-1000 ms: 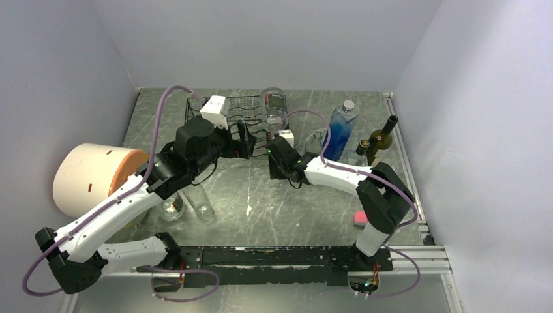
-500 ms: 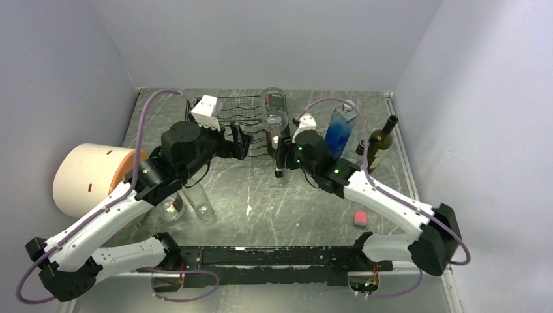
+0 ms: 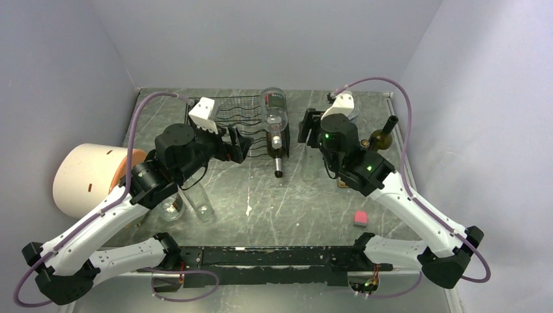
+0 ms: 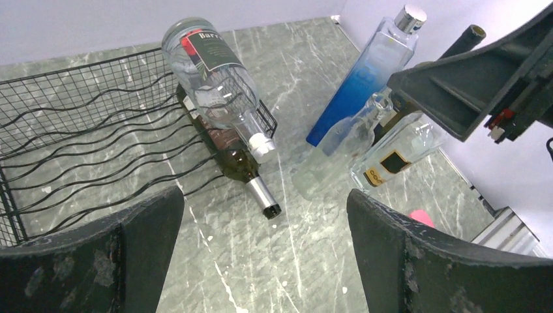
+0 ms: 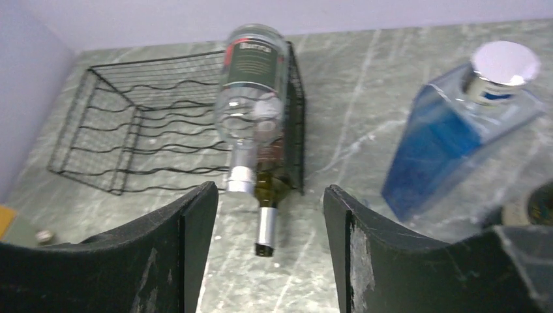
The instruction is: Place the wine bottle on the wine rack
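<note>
Parted and empty, the right hand (image 5: 269, 195) is held above the grey marbled tabletop (image 5: 365, 85), with nothing gripped between its two black fingers (image 5: 189, 248). Just below and ahead of it, the dark green glass wine bottle (image 5: 264, 222) is seen lying on its side in the lower tier at the right end of the black wire-mesh wine rack (image 5: 117, 124). Its foil-wrapped neck juts out past the wire, over the tabletop. A clear glass bottle with a dark label (image 5: 251, 78) is laid in the tier just above it.

The placing is judged to be done, so the step in hand is taken to be the retreat. It is best made by drawing the hand up and back in a straight line, with the fingers kept apart. That way the jutting neck is not clipped and the wine bottle is not rolled or dragged out of its trough. Care is called for on the right, where a blue square glass bottle with a silver cap (image 5: 450, 124) stands near the hand and could be toppled by a sideways swing.

The left hand (image 4: 264, 195), spread wide and holding nothing, is poised at the rack's front, left of the neck. It is best kept off the wire, so that the rack is not nudged.
</note>
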Controlling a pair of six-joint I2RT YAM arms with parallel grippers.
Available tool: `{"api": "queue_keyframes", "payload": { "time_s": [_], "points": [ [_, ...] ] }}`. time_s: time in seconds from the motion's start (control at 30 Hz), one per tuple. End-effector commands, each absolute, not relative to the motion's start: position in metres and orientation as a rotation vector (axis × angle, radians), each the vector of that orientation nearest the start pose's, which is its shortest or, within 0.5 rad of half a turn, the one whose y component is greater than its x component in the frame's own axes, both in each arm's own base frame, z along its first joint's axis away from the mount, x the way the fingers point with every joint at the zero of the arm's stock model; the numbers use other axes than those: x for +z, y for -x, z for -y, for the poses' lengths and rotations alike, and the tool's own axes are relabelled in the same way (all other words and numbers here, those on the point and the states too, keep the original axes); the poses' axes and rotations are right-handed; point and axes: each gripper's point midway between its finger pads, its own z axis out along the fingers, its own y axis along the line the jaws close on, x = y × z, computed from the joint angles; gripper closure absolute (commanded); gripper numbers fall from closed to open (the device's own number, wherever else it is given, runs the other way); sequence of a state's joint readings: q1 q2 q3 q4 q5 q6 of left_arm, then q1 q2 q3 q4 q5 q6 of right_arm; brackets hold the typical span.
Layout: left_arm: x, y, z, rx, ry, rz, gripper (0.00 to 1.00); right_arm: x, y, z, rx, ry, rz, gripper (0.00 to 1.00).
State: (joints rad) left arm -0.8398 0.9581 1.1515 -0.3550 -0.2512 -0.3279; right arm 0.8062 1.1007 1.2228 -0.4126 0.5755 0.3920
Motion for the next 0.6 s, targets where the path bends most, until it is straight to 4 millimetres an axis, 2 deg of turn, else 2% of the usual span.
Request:
{"api": "queue_keyframes", "payload": {
  "time_s": [0.0, 0.13, 0.27, 0.37, 0.57],
  "points": [
    [0.359, -0.238, 0.236, -0.714, -0.277, -1.731, 0.01, 0.317, -0.3, -0.153, 0.067, -0.102, -1.888, 0.35],
    [0.352, -0.239, 0.24, -0.726, -0.285, -1.743, 0.01, 0.292, -0.303, -0.148, -0.005, -0.111, -1.96, 0.35],
    [0.344, -0.239, 0.247, -0.728, -0.318, -1.775, 0.01, 0.269, -0.305, -0.153, -0.004, -0.082, -2.017, 0.37],
    [0.339, -0.241, 0.251, -0.718, -0.333, -1.792, 0.01, 0.257, -0.307, -0.156, 0.005, -0.076, -2.032, 0.41],
    [0.333, -0.247, 0.254, -0.698, -0.348, -1.781, 0.01, 0.24, -0.313, -0.148, -0.05, -0.092, -2.048, 0.49]
  ]
}}
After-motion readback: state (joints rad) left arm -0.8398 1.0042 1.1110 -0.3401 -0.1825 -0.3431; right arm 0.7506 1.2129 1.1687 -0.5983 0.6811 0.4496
